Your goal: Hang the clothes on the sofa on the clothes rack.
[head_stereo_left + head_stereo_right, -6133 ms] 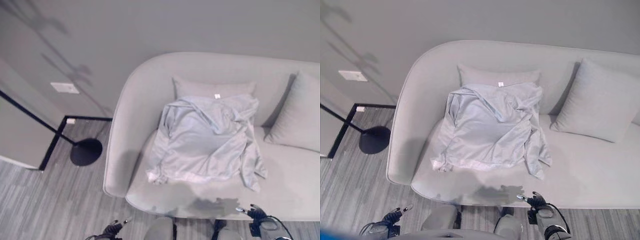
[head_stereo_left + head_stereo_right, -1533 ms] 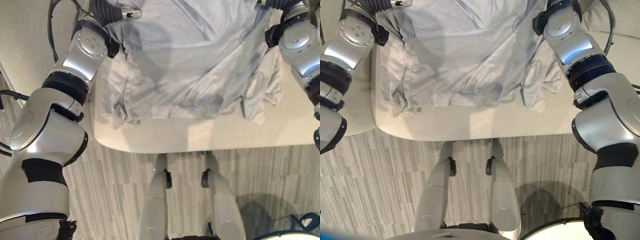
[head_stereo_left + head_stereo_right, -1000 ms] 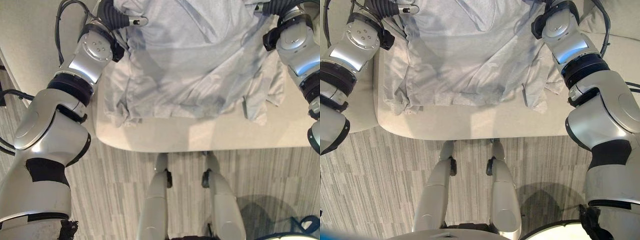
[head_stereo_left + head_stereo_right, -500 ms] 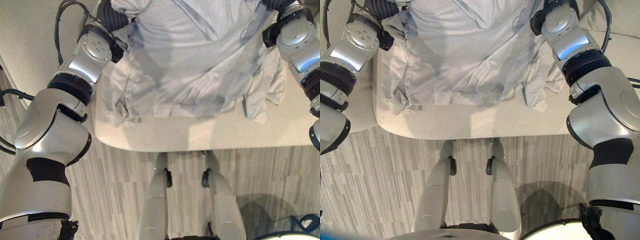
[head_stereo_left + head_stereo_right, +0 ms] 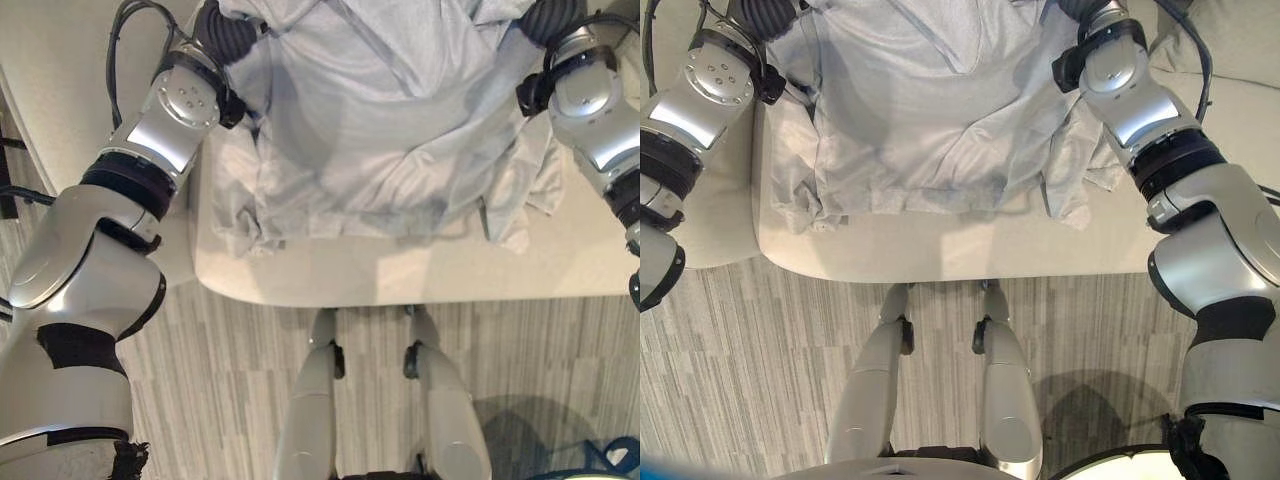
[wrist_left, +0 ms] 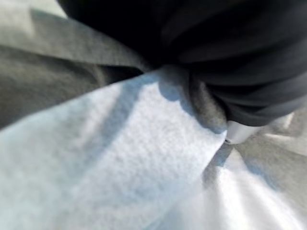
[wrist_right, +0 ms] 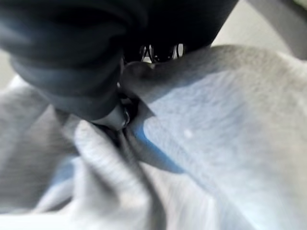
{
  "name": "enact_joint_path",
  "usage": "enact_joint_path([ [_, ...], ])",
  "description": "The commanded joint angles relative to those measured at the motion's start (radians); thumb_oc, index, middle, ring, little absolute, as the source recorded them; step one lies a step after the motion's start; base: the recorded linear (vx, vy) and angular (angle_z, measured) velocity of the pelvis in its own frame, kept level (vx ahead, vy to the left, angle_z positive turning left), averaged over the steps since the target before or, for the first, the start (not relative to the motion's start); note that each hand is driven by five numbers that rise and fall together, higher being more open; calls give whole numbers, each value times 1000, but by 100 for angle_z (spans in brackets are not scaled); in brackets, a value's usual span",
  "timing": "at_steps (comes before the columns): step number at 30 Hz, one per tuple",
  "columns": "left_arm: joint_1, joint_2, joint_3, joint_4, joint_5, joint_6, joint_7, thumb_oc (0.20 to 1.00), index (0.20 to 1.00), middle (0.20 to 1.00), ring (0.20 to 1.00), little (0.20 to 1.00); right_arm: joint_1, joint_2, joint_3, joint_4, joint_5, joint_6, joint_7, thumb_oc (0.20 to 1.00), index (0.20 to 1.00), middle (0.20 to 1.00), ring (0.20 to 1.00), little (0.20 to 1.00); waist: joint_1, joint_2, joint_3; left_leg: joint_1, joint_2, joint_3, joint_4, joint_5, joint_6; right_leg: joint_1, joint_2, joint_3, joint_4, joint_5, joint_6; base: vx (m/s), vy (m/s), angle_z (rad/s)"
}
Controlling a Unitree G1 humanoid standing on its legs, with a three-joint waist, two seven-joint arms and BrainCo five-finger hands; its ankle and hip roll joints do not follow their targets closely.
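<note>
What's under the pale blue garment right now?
The garment lies spread on the sofa, whose bare seat edge shows below its hem. Both arms reach in at its upper corners; cloth bunches against the left hand and right hand, hiding their fingers.

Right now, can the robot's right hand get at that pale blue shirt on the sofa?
Probably yes. The right hand is already pressed into the shirt, cloth bunched against it, nothing in between. Its fingers have closed on the cloth.
</note>
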Motion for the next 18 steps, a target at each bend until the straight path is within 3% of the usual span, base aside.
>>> enact_joint_path([
  [1, 35, 21, 69, -73, 25, -84, 96, 200, 200, 200, 200, 200, 89, -31, -134, -123, -61, -105, -77, 200, 200, 200, 200, 200, 28, -7, -67, 104, -4, -1, -18, -90, -89, 1, -56, 14, 11, -14, 143, 11, -3, 5],
  [5, 141, 68, 143, -251, 46, -104, 119, 200, 200, 200, 200, 200, 269, -59, -299, -304, -161, -118, -115, 200, 200, 200, 200, 200, 27, -3, -94, 142, -3, -1, -18, -102, -86, 48, -63, 7, 11, -27, 145, 3, 0, 2],
  [7, 265, 99, 231, -392, 69, -113, 125, 200, 200, 200, 200, 200, 456, -49, -454, -447, -218, -128, -115, 200, 200, 200, 200, 200, 22, -2, -116, 186, 3, 2, -18, -121, -83, 96, -68, 1, 11, -41, 144, 41, -3, 5],
  [8, 274, 99, 233, -399, 72, -110, 126, 200, 200, 200, 200, 200, 471, -48, -462, -458, -221, -124, -115, 200, 200, 200, 200, 200, 23, -3, -118, 190, 3, 1, -18, -122, -83, 100, -68, 1, 11, -43, 144, 61, -6, 11],
  [10, 400, 106, 323, -502, 87, -115, 114, 200, 200, 200, 200, 200, 633, -19, -596, -551, -263, -129, -96, 200, 200, 200, 200, 200, 17, -9, -147, 237, 10, 8, -18, -142, -81, 151, -72, -5, 11, -57, 143, 68, -13, 14],
  [18, 786, 78, 588, -712, 103, -109, 45, 200, 200, 200, 200, 200, 947, 66, -814, -680, -316, -117, 2, 200, 200, 200, 200, 200, 17, -15, -244, 359, 23, 25, -18, -188, -71, 275, -79, -12, 11, -104, 134, 86, -15, 5],
])
